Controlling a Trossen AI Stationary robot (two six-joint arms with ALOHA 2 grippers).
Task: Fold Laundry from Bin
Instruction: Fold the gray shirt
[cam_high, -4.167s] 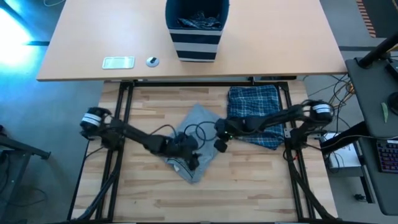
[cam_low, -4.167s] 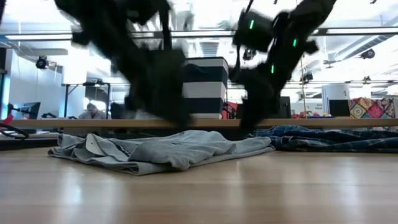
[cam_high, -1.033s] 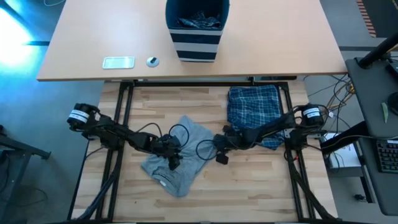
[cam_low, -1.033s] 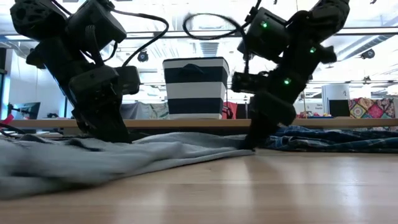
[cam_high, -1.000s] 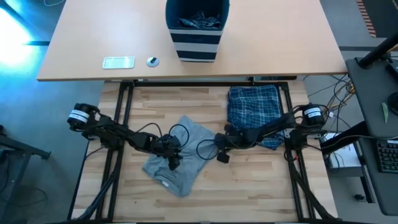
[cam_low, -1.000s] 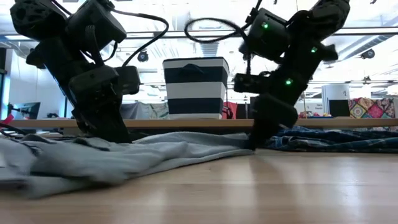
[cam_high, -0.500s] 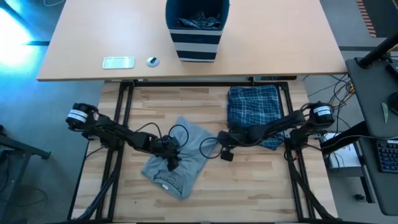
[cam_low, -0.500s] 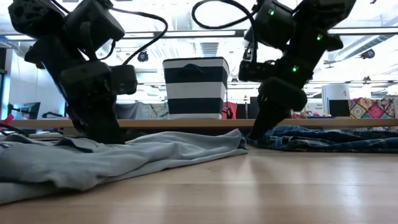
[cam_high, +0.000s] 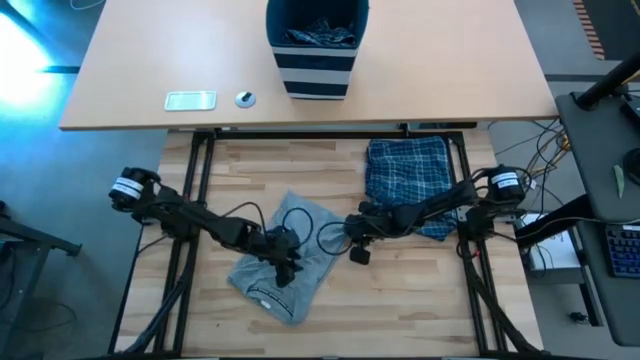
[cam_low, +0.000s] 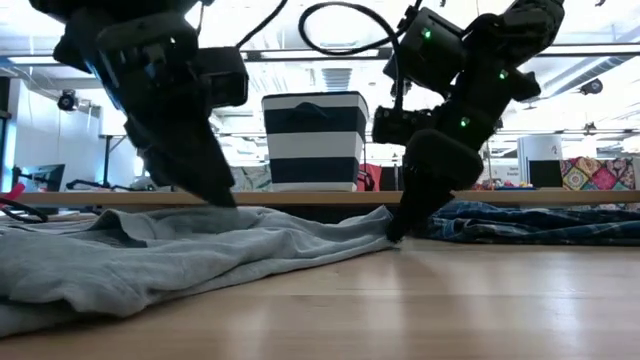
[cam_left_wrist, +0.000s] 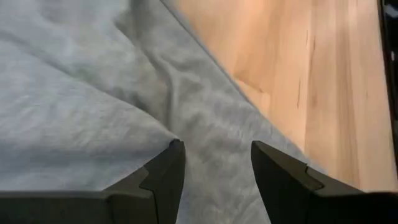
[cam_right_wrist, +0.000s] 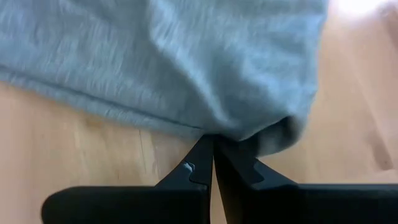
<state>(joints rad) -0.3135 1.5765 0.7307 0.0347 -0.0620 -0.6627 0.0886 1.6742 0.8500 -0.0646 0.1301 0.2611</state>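
Observation:
A grey T-shirt (cam_high: 262, 285) lies rumpled on the wooden table's middle, spread flat on the boards (cam_low: 200, 250). My left gripper (cam_high: 290, 270) stands open just over the shirt's middle (cam_left_wrist: 216, 149), fingers on either side of a grey crease; whether they touch the cloth I cannot tell. My right gripper (cam_high: 352, 245) is shut on the shirt's right edge (cam_low: 395, 232). A folded blue plaid garment (cam_high: 405, 170) lies at the right. The navy striped bin (cam_high: 315, 60) stands on the far desk with dark cloth inside. My right gripper pinches the T-shirt's right edge (cam_right_wrist: 239, 132) between its two shut fingers. The fingers slant down from the table's right side. The cloth bunches into a small fold at the fingertips, and the rest of the shirt lies slack on the table.
The plaid garment (cam_low: 530, 222) lies close behind my right arm. On the far desk (cam_high: 450, 90) sit a flat pale object (cam_high: 190, 100) and a small round one (cam_high: 245, 98). Bare boards show along the near edge and at the left.
My left gripper has gone toward the table's near edge over the shirt, staying open. The shirt's cloth has gathered a little more toward the near left; its right edge stays in my right gripper.

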